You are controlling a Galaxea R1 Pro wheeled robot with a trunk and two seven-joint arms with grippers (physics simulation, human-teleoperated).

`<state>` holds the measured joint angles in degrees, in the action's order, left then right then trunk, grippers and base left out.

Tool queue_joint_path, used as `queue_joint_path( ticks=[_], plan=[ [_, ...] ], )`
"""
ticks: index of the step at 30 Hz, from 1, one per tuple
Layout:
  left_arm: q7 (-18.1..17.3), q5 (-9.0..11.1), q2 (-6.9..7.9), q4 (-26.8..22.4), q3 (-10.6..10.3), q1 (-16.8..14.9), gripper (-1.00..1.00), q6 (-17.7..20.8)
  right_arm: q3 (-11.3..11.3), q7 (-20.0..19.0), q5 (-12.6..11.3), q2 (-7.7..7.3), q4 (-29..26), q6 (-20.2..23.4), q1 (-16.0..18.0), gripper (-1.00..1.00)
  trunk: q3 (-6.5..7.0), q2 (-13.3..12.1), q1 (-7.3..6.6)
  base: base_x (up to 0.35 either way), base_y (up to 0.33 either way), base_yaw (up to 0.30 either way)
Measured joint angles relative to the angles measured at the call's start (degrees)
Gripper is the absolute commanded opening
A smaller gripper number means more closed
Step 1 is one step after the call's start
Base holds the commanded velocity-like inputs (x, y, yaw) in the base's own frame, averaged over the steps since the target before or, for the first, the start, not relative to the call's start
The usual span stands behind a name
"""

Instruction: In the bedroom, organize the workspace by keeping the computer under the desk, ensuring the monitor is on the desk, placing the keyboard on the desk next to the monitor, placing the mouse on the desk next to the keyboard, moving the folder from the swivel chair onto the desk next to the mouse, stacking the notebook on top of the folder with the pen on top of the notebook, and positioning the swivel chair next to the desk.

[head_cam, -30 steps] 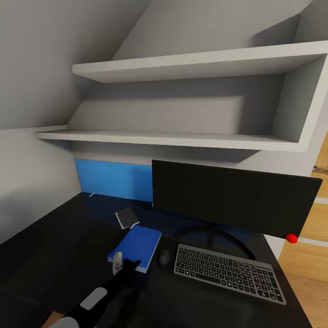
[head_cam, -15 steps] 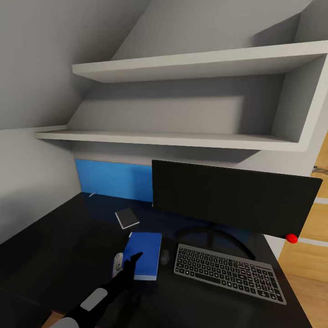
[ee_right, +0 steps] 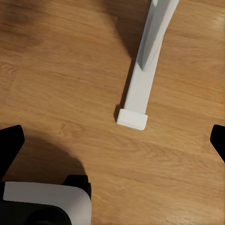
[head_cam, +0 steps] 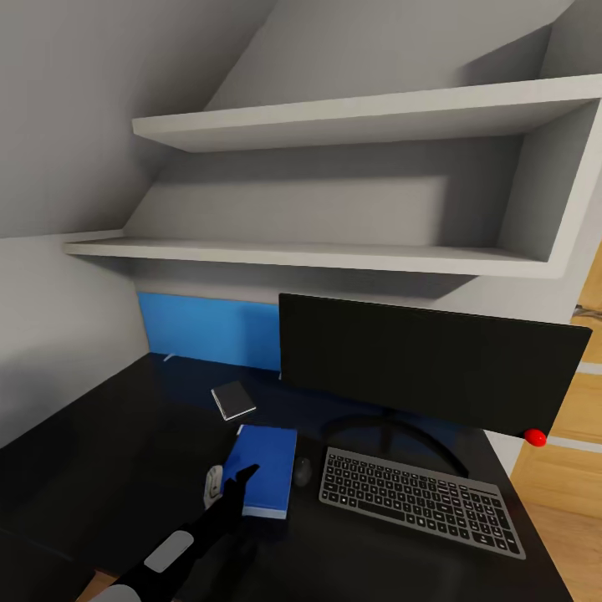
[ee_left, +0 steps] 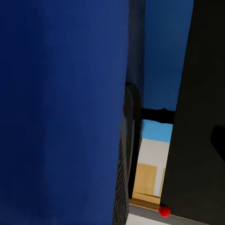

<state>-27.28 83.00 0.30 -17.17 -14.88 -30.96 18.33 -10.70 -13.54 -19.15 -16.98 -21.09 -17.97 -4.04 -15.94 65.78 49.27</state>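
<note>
— Folder (head_cam: pixel 261 468) lies flat on the counter (head_cam: pixel 100 451), just left of the mouse (head_cam: pixel 301 471)?
— Yes, and the left gripper (head_cam: pixel 230 485) sits at its near edge; whether its jaws are clenched cannot be told.
— The right gripper (ee_right: pixel 112 140)?
— Its jaws are spread over the floor (ee_right: pixel 56 84).

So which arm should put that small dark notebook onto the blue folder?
The left: its gripper is already at the bright blue flat folder, near the small dark notebook. The right gripper faces the wood floor.

Blue folder (head_cam: pixel 261 468) flat beside mouse (head_cam: pixel 301 471)
</note>
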Motion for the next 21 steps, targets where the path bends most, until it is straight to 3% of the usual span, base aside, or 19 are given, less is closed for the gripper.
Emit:
queue_joint_path(
  ticks=[5,12,21],
  plan=[
    [-0.1,0.1,0.96,0.0,0.2,1.0,1.00,0.0,0.0,0.0,0.0,0.00,0.0,0.0,0.0,1.00,0.00,0.0,0.00,0.000,0.000,0.000],
    [-0.6,2.7,3.56,-0.1,0.2,1.7,1.00,0.1,0.0,0.0,0.0,0.00,0.0,0.0,0.0,1.00,0.00,0.0,0.00,0.000,0.000,0.000],
    [-3.2,3.3,5.86,-0.6,0.3,2.3,1.00,0.1,0.1,-0.1,0.1,0.01,0.0,0.0,0.0,1.00,0.00,0.0,0.00,0.000,0.000,0.000]
  ],
)
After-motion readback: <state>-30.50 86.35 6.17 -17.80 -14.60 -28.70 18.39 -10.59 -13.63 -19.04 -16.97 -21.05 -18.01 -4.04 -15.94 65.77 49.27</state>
